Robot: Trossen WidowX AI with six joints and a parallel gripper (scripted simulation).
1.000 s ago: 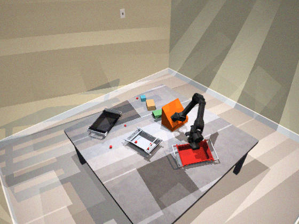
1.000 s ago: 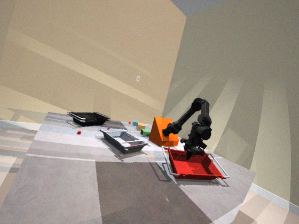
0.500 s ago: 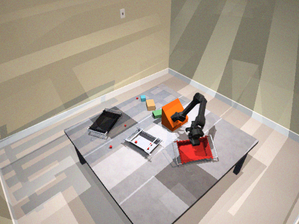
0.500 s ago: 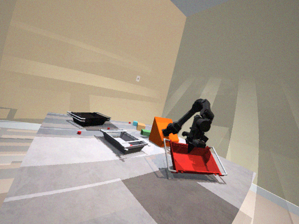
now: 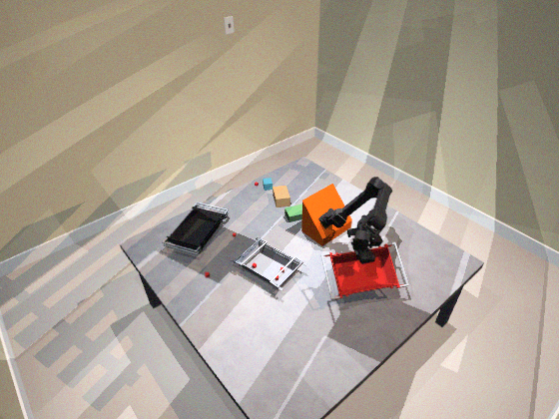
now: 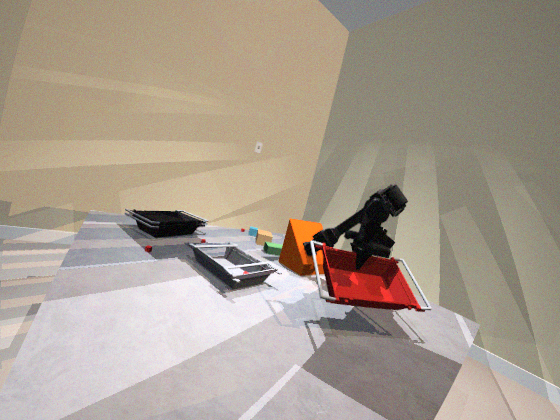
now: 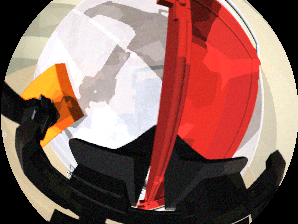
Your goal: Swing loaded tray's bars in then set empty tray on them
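Note:
The loaded grey tray (image 5: 281, 254) (image 6: 214, 269) stands mid-table with small red blocks (image 5: 255, 265) inside. One wire bar (image 6: 247, 268) crosses its top near the right end; the other lies by the left end, its exact position hard to tell. My gripper (image 5: 365, 258) (image 6: 359, 264) (image 7: 161, 129) is shut on the back long wall of the empty red tray (image 5: 391, 264) (image 6: 370, 304) (image 7: 173, 75). The red tray hangs above the table, tilted with its near side lower, its shadow apart below. Its bars (image 6: 316, 270) (image 6: 415, 284) stick out beyond its ends.
An orange wedge (image 5: 319, 211) (image 6: 300, 245) (image 7: 62, 95) stands behind, between the two trays. A black tray (image 5: 176, 233) (image 6: 170, 229) stands far left. Green (image 5: 293, 212), tan (image 5: 281, 196) and blue (image 5: 268, 184) blocks lie at the back. Loose red cubes (image 5: 207, 274) (image 6: 148, 248) lie at the left.

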